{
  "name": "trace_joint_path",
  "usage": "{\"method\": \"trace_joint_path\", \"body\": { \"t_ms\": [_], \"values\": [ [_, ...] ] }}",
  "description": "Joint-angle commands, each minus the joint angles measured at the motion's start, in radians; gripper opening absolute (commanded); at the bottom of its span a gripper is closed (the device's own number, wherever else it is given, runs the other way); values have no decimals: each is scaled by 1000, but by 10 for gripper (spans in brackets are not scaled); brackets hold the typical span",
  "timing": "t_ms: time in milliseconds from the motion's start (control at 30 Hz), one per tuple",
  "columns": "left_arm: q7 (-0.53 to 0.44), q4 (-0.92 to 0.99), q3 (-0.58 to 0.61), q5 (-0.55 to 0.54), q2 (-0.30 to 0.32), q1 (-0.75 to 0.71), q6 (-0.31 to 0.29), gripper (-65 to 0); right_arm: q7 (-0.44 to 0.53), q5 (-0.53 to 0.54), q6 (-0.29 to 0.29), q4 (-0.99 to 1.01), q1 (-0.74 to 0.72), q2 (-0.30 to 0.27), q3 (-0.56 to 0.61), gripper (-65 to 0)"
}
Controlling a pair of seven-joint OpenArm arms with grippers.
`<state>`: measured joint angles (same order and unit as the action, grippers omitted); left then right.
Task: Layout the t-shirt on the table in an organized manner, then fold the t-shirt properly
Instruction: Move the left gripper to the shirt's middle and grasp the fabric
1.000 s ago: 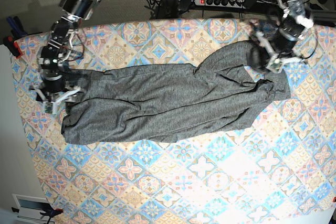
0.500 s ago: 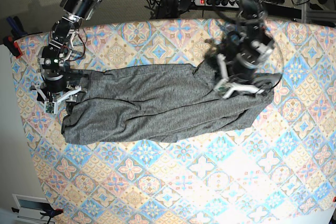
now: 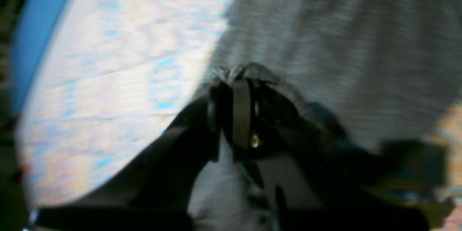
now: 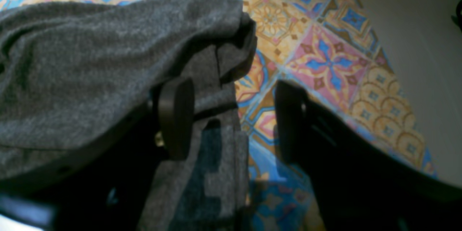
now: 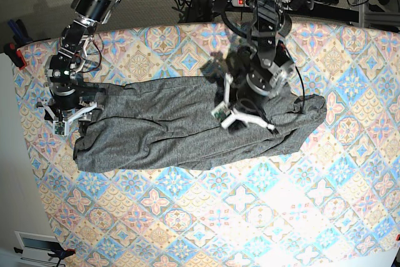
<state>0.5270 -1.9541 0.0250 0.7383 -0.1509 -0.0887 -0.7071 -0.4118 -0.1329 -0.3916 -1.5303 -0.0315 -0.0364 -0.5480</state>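
Grey t-shirt stretched across the patterned table, one arm pinching it, the other partly open.

The t-shirt [image 5: 181, 132] lay wrinkled along the table [image 5: 262, 217], from its far-left edge toward the right. The left gripper [image 3: 232, 79] was clamped tight on a small bunch of the grey fabric, above the shirt's middle. The right gripper [image 4: 232, 115] stood with jaws partly open at the shirt's end, both fingers clear of the cloth, gripping nothing.
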Motion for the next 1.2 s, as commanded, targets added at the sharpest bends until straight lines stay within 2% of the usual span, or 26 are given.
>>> {"method": "trace_joint_path", "body": {
  "t_ms": [0, 100, 267, 433, 533, 700, 933, 1167],
  "values": [
    [-25, -18, 40, -7, -6, 23, 9, -620, 24, 8, 1, -9, -17, -10, -2, -308],
    [9, -18, 143, 23, -6, 40, 9, -620, 27, 8, 1, 6, -17, -10, -2, -308],
    [172, -18, 272, 28, -6, 120, 9, -620, 29, 8, 1, 11, -17, -10, -2, -308],
    [233, -17, 373, -36, -6, 175, 9, -621, 29, 8, 1, 11, -17, -10, -2, -308],
    [235, 6, 416, -73, -6, 200, 9, -620, 29, 8, 1, 11, -17, -10, -2, -308],
    [227, 140, 471, -78, -6, 231, 9, -620, 29, 8, 1, 7, -17, -10, -17, -308],
    [223, 224, 517, -79, -6, 263, 9, -620, 29, 8, 1, 4, -18, -10, -70, -308],
    [109, 330, 557, -79, -6, 281, 9, -619, 29, 8, 1, 7, -17, -10, -70, -308]
  ]
}}
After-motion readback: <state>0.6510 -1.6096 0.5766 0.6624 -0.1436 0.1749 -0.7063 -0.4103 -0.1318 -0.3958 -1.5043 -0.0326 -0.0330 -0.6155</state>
